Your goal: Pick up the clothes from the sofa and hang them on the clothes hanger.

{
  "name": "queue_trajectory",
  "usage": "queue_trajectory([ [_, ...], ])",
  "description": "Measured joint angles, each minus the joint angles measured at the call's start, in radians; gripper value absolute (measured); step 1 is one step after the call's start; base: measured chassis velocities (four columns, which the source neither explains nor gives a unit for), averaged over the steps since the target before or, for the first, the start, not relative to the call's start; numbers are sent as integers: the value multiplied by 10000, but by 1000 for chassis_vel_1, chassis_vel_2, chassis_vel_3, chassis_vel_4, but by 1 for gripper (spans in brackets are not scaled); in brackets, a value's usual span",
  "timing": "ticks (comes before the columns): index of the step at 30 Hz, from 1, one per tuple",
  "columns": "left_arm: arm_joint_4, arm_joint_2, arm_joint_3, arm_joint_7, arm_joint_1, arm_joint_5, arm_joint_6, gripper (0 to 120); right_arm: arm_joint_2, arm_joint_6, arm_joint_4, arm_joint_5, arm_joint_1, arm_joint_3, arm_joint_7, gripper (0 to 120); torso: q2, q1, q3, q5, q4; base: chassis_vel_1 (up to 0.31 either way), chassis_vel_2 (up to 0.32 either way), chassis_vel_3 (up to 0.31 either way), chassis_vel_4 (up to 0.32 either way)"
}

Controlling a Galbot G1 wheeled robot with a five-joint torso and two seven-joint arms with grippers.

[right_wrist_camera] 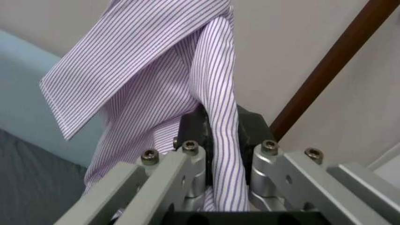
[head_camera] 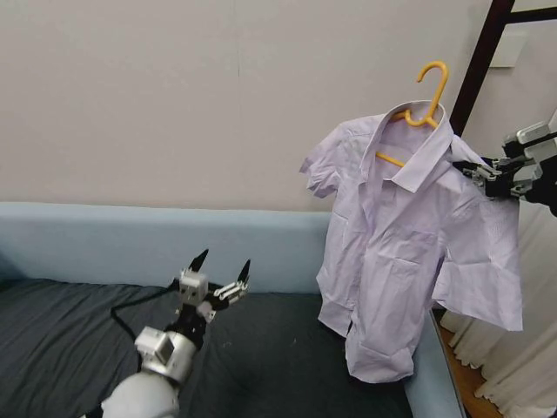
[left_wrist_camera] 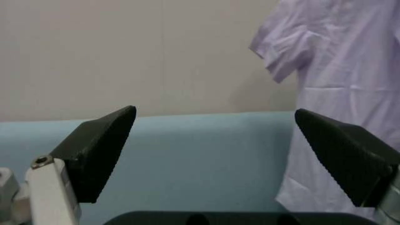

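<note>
Sofa (head_camera: 87, 244) beneath; left gripper (head_camera: 224, 261) low, jaws wide; right gripper (head_camera: 479, 172) raised, jaws tight on shirt (head_camera: 392, 252)

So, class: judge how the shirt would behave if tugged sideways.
Probably floppy: the shirt drapes in folds below the hanger. Likely light: thin fabric bunches in the right tool. It may swing rather than hold shape.

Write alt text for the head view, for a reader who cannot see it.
The right hand grips a lilac short-sleeved shirt by its shoulder, holding it up over a light-blue sofa, a yellow hanger inside its collar. The left hand is open above the dark seat cushion.
</note>
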Motion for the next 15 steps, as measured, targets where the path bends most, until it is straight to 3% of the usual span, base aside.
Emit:
queue_trajectory([
  [2,61,-219,-245,32,440,367,-186,100,38,-68,53,8,24,-4,127,8,1,0,0,-1,-1,0,0,0,0],
  [4,274,-932,-970,182,1853,1526,-702,100,73,-219,128,70,98,-8,349,8,1,-1,-1,-3,-6,0,0,0,0],
  [8,401,-1606,-1336,465,3197,2289,-1265,100,81,-393,68,92,136,-7,478,8,0,-1,-1,-2,-3,0,0,0,0],
  [15,436,-2674,-1778,927,3917,2615,-1788,100,327,-606,-167,-104,19,-8,564,8,0,0,1,-1,-7,0,0,0,0],
])
